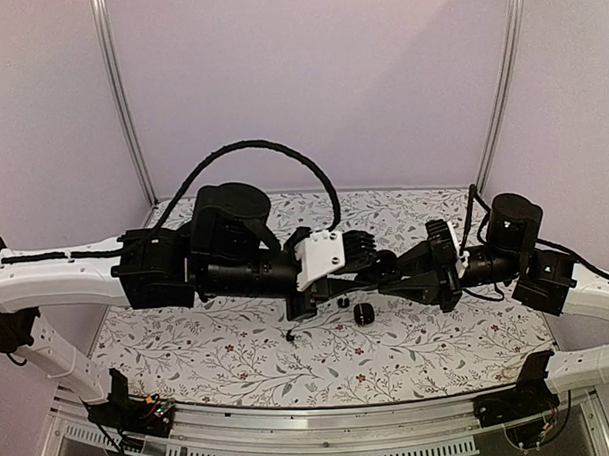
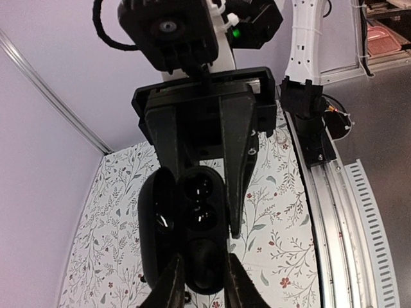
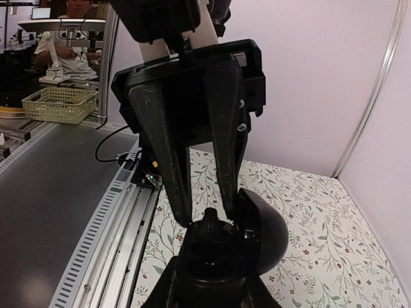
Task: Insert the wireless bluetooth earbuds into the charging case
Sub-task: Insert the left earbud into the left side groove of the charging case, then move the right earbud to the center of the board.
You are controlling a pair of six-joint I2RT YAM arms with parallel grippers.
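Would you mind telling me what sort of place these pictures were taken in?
Probably a robotics lab's enclosed test booth: a floral-covered table boxed in by plain lilac walls, an aluminium rail along its edge, and a person seated in the room beyond.

We see glossy black plastic on the charging case (image 2: 204, 253), a matt printed table cover (image 1: 239, 350) — a ribbed bare-metal rail (image 2: 334, 218)

readable text: none | charging case (image 2: 204, 256): plain black (no brand mark legible) | table cover (image 2: 276, 244) beside it: flower print only
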